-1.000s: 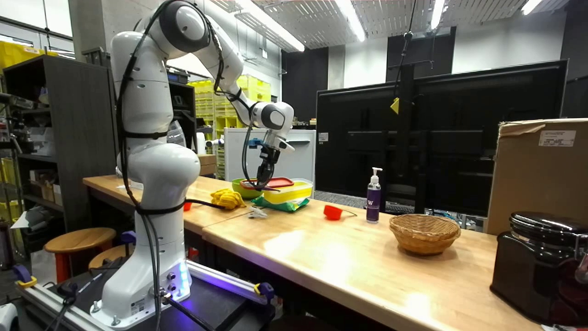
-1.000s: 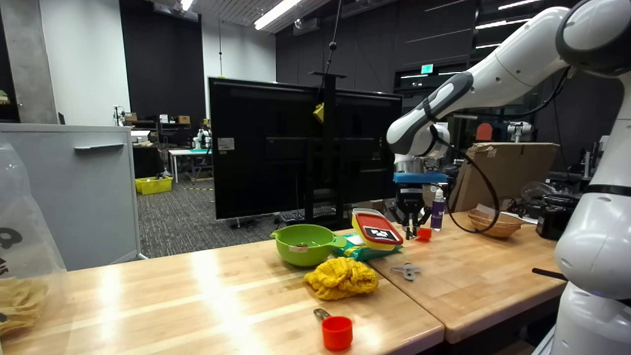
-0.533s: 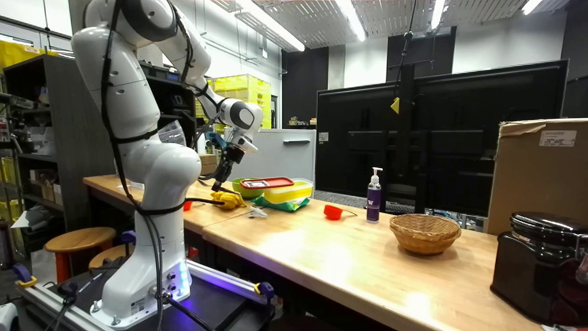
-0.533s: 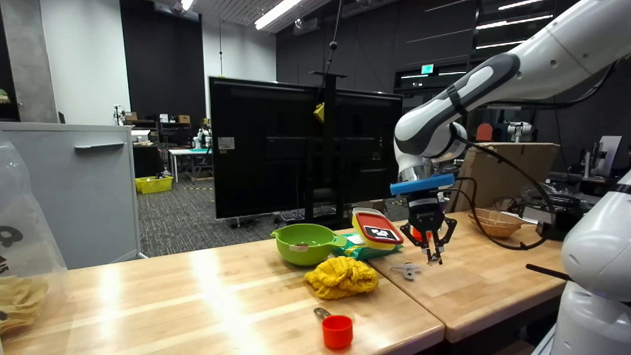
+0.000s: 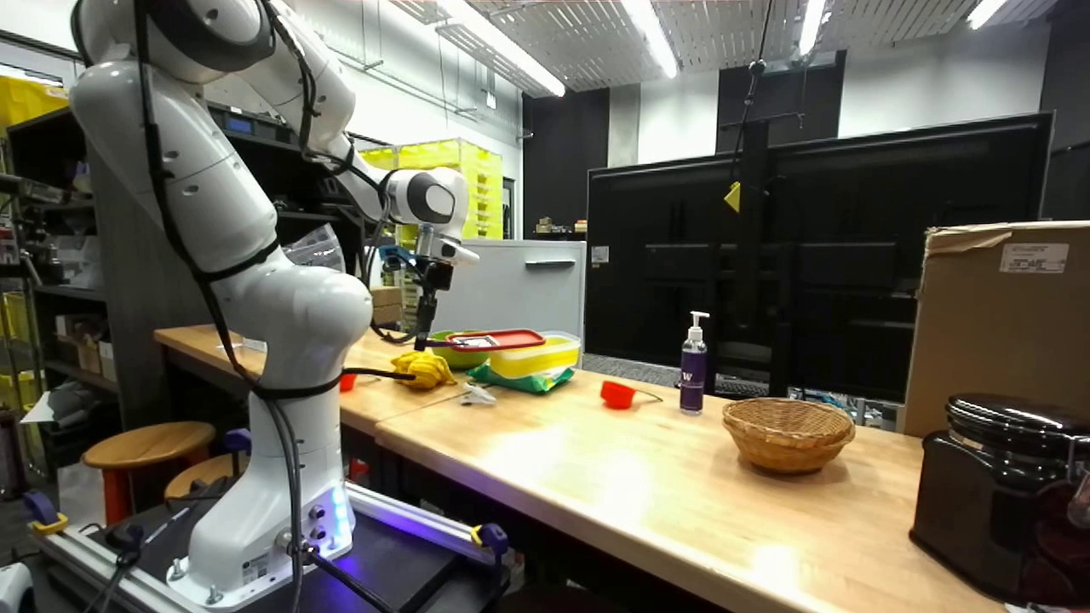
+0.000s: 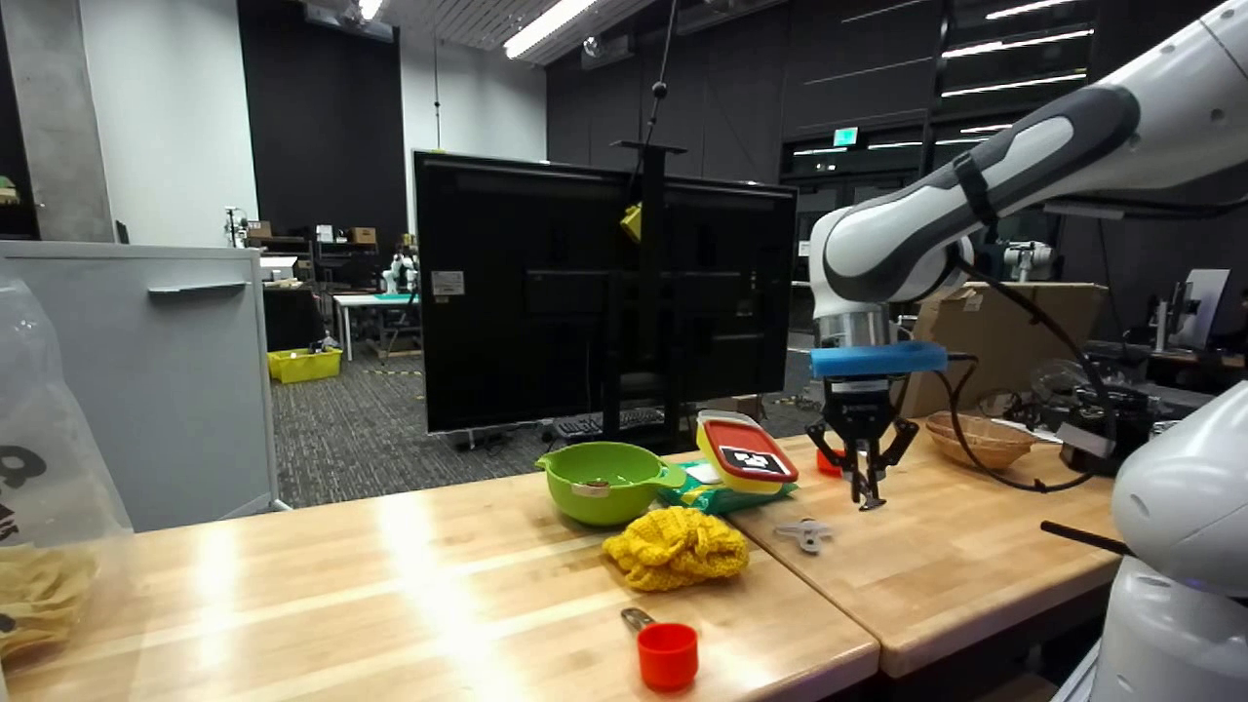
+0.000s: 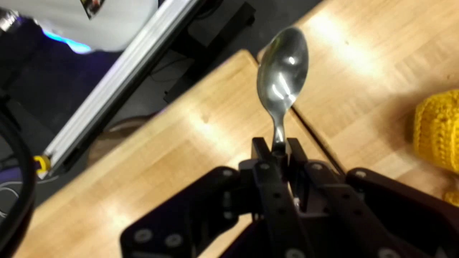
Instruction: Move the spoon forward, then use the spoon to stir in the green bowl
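The claw (image 7: 278, 147) is closed on the spoon (image 7: 283, 71) by its handle, just behind the neck, with the scoop end free above the desk (image 6: 975, 565), well apart from the green bowl (image 6: 597, 509). The shiny metal is judged light, stiff and sturdy but slippery; a hold farther back would likely suit stirring better.

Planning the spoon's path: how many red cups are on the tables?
2: a red cup near the yellow knit bundle, a second red cup near the pump bottle. Others could hide behind the arm.
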